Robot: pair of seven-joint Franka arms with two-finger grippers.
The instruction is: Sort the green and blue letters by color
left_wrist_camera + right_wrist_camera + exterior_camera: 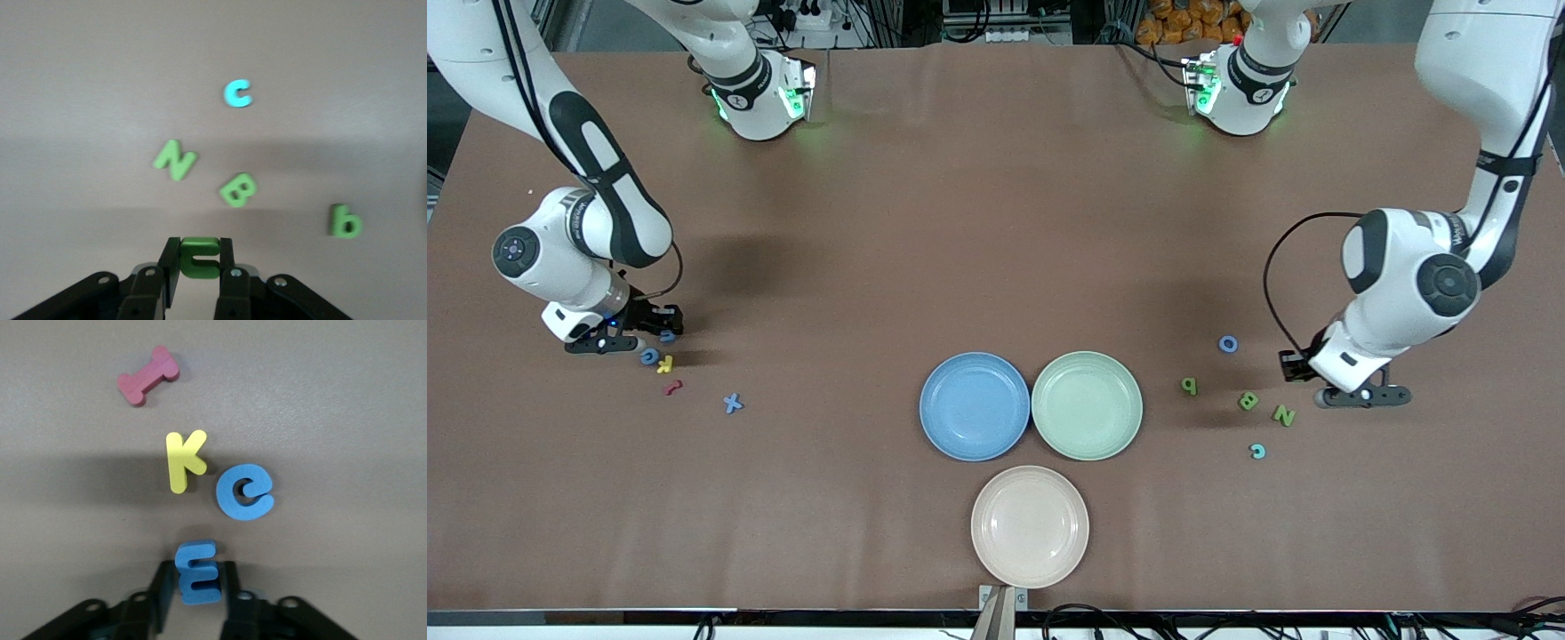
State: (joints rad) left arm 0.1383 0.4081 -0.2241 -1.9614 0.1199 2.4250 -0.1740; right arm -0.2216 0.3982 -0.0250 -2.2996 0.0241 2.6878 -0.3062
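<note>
My left gripper [200, 252] is shut on a green letter C [200, 257], raised over the table at the left arm's end [1296, 366]. Nearby lie a green N [1283, 415], green B [1248, 401], green b [1190, 385], blue c [1257, 451] and blue o [1228, 343]. My right gripper [197, 579] is down at the table at the right arm's end [660, 327]. Its fingers stand on either side of a blue E [197, 572], with a small gap on one side. A blue e [649, 356] and blue X [733, 404] lie close by.
A blue plate [943, 406] and a green plate [1116, 405] stand side by side mid-table, with a beige plate [1030, 484] nearer the front camera. A yellow K [664, 364] and a red squiggle [672, 387] lie by the blue e.
</note>
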